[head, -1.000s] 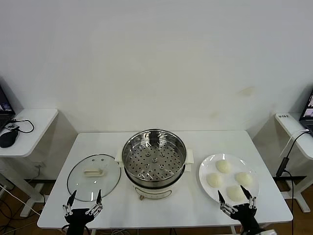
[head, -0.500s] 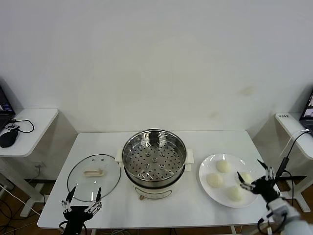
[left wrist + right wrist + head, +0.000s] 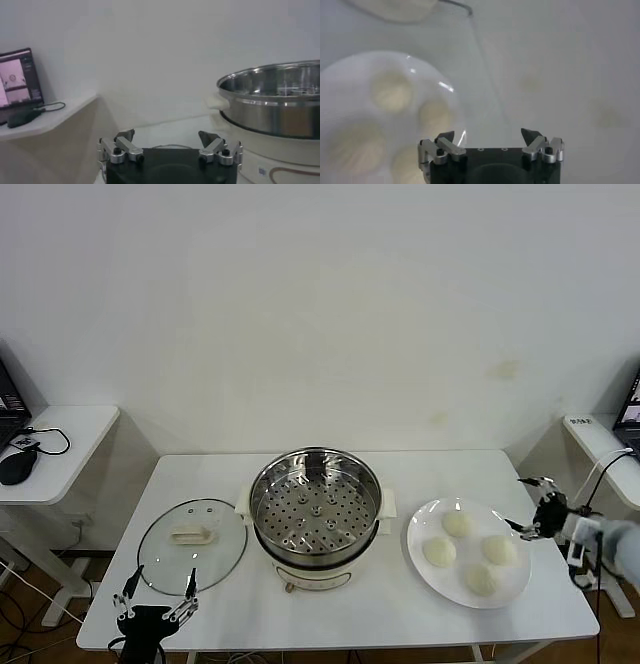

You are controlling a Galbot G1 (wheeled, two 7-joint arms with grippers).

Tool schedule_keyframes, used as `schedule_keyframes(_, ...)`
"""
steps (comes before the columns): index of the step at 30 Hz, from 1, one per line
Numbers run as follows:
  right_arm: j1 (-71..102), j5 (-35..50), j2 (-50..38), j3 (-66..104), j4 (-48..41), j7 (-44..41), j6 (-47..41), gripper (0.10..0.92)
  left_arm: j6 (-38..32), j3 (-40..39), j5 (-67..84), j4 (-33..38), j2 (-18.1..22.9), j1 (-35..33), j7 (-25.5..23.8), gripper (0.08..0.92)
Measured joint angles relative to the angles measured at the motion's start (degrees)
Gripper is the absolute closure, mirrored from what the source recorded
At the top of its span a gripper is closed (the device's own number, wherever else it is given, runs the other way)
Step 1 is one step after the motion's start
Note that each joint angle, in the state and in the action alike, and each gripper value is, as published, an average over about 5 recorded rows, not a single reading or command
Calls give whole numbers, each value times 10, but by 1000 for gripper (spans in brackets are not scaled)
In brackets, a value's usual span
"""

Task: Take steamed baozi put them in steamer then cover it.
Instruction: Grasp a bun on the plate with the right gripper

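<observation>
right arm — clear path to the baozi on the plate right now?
Probably yes. The right gripper hangs open beside the plate's right edge, and the four baozi lie uncovered with nothing above them. The steamer stands off to the plate's left, out of the way.

Four small, round, cream-white steamed baozi (image 3: 457, 524) sit apart from one another on a flat white plate (image 3: 420, 526) at the right of the bench. In the middle stands the steamer (image 3: 315, 502), a shiny steel basket with a perforated floor on a white pot base, open and empty. The cover (image 3: 192, 546), a clear glass lid with a cream handle, lies flat just left of it.
</observation>
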State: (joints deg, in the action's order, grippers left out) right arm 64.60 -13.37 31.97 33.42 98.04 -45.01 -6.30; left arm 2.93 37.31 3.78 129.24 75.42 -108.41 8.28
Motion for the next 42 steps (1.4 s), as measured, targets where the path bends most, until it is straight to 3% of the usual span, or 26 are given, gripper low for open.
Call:
schedule_keyframes(9,-220,-9,-30,-236,-108,-90,14,203,0,13,-5,2,1,2,-1,177)
schedule_keyframes(20,-401,-21,11,-457,-217,-132,31,203,0,25,-9,-3,4,6,-2,177)
schedule_keyframes(42,-516,-59,118,-616,-349,-136,44,210,-10,34,-17,-7,9,3,-2,177)
